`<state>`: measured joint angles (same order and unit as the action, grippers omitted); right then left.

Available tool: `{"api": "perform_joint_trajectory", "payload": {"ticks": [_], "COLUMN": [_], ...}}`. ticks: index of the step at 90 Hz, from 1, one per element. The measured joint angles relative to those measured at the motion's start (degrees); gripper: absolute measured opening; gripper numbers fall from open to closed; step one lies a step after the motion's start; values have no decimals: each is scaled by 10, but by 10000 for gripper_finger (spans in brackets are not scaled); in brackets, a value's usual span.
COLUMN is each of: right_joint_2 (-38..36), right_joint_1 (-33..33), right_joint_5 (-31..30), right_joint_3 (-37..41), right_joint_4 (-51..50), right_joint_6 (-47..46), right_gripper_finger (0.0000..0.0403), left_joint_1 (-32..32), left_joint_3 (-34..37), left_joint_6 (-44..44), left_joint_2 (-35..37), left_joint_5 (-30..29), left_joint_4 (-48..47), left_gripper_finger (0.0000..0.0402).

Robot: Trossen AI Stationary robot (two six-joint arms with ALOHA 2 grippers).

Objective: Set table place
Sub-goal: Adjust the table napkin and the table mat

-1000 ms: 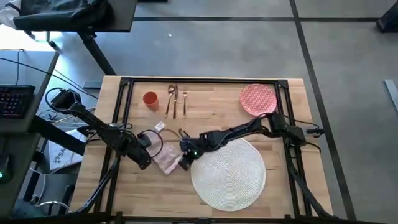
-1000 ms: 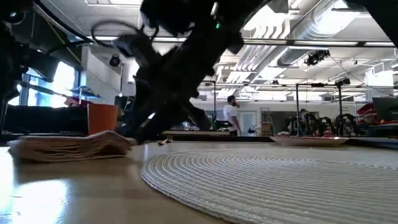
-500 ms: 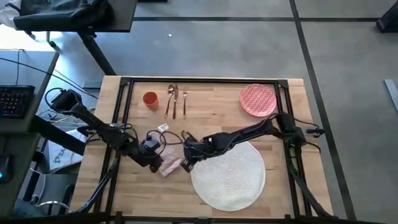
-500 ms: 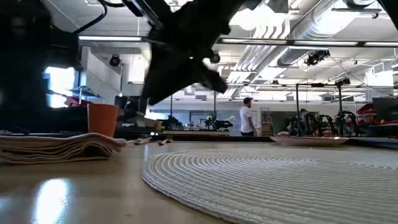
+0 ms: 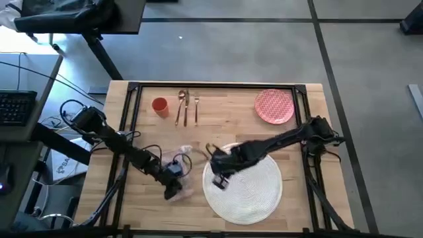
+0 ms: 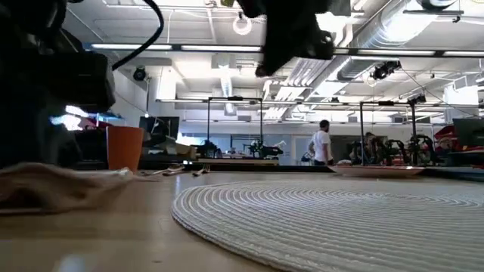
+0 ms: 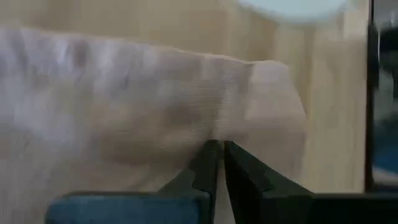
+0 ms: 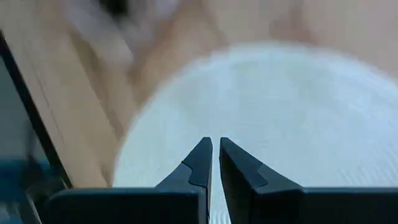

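I want the napkin (image 5: 180, 173) to lie flat and neat just beside the placemat (image 5: 244, 182), near the worktop's (image 5: 218, 112) front edge, so I move slowly and low. My left tool (image 5: 174, 188) is pressed almost together and looks to pinch the napkin's edge. My right tool (image 5: 218, 181) hangs over the placemat's left part, pressed nearly shut, holding nothing. The plate (image 5: 274, 106), cup (image 5: 159, 105) and cutlery (image 5: 186, 107) wait by the back edge.

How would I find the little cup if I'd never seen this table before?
Look at the wooden table and go to its far edge, near the left corner. The cup stands there, just left of the gold cutlery. It is small, round and orange-red, the only thing that colour.
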<state>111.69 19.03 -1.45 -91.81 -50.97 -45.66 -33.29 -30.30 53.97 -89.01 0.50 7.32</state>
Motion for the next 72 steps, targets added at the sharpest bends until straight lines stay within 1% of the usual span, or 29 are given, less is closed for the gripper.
{"api": "perform_joint_trajectory", "payload": {"ticks": [7, 12, 21, 25, 36, 44, 48, 62, 72], "right_joint_2": [1, 1, 1, 1, 1, -3, -4, -2, -1], "right_joint_1": [15, 24, 44, 52, 63, 52, 43, 1, -34], "right_joint_5": [1, 14, 27, 26, -4, -12, -9, -17, -41], "right_joint_3": [35, 65, 130, 156, 223, 266, 282, 306, 301], "right_joint_4": [4, 20, 81, 109, 196, 281, 309, 386, 388], "right_joint_6": [-10, -15, -47, -68, -137, -157, -157, -114, -77], "right_gripper_finger": [9, 9, 9, 9, 9, 8, 6, 1, 0], "left_joint_1": [-11, -18, -28, -35, -37, -37, -37, -45, -59], "left_joint_3": [-12, -23, -43, -46, -46, -45, -45, -49, -50], "left_joint_6": [23, 48, 106, 150, 321, 369, 377, 380, 388], "left_joint_2": [18, 34, 64, 74, 69, 42, 27, -11, -6], "left_joint_5": [3, 2, -15, -34, -103, -126, -116, -32, 1], "left_joint_4": [-48, -74, -82, -86, -110, -117, -119, -146, -186], "left_gripper_finger": [2, 2, 2, 1, 0, 0, 0, 0, 0]}}
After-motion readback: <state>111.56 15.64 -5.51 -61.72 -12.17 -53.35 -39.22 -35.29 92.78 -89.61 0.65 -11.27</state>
